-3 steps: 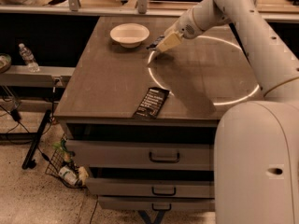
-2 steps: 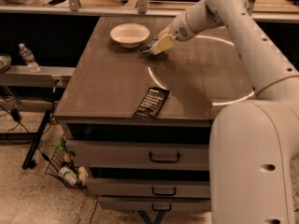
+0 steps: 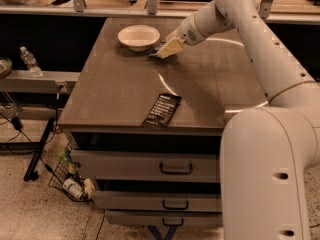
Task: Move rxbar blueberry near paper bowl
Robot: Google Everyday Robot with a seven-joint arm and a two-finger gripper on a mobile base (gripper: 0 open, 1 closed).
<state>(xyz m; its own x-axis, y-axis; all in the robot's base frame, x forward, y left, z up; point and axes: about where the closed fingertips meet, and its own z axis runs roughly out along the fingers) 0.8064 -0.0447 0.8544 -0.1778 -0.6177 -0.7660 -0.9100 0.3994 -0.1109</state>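
The paper bowl (image 3: pixel 138 36) is off-white and sits at the far left of the brown table (image 3: pixel 120 89). My gripper (image 3: pixel 166 49) reaches in from the right, just right of the bowl and low over the table. It is letting go of the rxbar blueberry (image 3: pixel 155 51), a small dark wrapper that sticks out at the fingertips toward the bowl. Most of the bar is hidden by the pale fingers (image 3: pixel 171 46).
A longer flat black bar wrapper (image 3: pixel 162 110) with white text lies near the table's front edge. Drawers (image 3: pixel 175 168) are below the tabletop. A water bottle (image 3: pixel 30 61) stands on a shelf at the left. A wire basket (image 3: pixel 70 179) and cables are on the floor.
My gripper has moved left with the dark bar, closer to the paper bowl. The bowl and the black wrapper have not moved.
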